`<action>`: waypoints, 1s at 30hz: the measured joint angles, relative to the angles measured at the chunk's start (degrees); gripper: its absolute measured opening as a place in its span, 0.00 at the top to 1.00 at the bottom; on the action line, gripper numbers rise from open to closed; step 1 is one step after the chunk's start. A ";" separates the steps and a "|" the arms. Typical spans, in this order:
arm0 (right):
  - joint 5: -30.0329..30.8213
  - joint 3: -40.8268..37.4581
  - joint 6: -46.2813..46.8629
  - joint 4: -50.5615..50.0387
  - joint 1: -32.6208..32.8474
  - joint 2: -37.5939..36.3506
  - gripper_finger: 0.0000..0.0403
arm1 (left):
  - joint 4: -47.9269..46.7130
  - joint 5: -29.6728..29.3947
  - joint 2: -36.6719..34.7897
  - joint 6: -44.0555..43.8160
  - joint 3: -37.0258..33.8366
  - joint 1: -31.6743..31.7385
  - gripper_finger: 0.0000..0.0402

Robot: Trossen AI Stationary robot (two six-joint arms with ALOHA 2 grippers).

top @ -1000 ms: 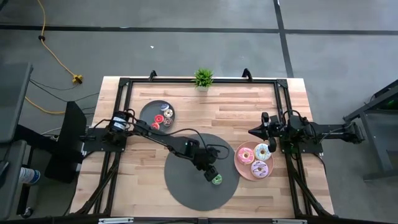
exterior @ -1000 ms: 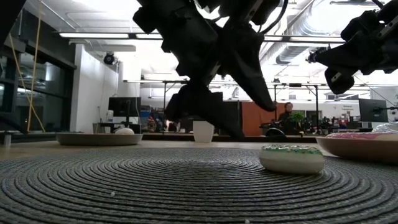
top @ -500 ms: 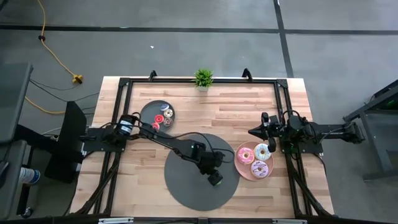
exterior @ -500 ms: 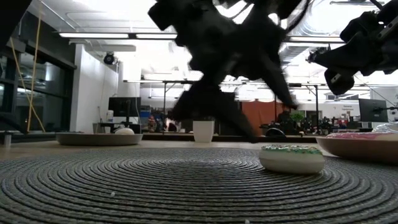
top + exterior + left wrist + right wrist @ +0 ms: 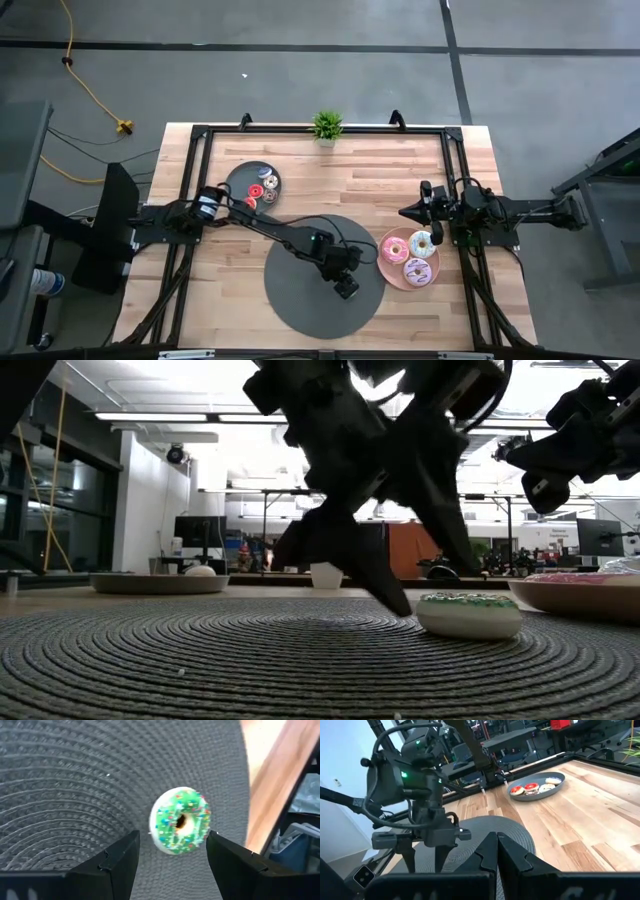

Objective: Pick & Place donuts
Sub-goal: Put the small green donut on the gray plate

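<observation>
Green donut (image 5: 180, 821) flat on the grey woven mat (image 5: 300, 300), towards the mat's side nearest the pink plate (image 5: 392, 270), sprinkles up, nothing touching it. The left gripper (image 5: 346, 288) hangs right over it with fingers (image 5: 120, 860) spread wide, one either side of the ring and clear of it, so nothing is gripped yet. It looks a small, light, hard toy with a glossy top, so I'd say it could skid on the weave if nudged off-centre; the best hold seems across the outer rim, low, pads on opposite sides. On the pink plate sit three bigger donuts (image 5: 418, 257), and a few tiny ones (image 5: 264, 187) lie in the dark plate (image 5: 238, 178) at the back. The right gripper (image 5: 412, 213) waits above the table beside the pink plate, pinched closed on nothing.
</observation>
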 joint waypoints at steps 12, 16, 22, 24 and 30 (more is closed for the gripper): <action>-0.01 -0.02 0.00 0.00 -0.01 0.00 1.00 | 0.00 0.29 0.08 -0.02 -0.03 0.07 0.45; 0.00 0.00 -0.01 0.00 -0.02 0.00 1.00 | 0.38 0.94 0.80 -0.06 -0.08 0.08 0.45; 0.01 0.00 0.00 0.00 0.00 0.00 1.00 | 0.52 -0.16 0.78 -0.33 -0.08 0.07 0.45; 0.01 0.00 -0.01 0.00 0.00 0.00 1.00 | 0.55 -0.12 0.80 -0.42 -0.08 0.07 0.45; 0.01 0.00 0.00 0.00 0.00 0.00 1.00 | 0.51 0.36 0.79 -0.39 -0.08 0.04 0.45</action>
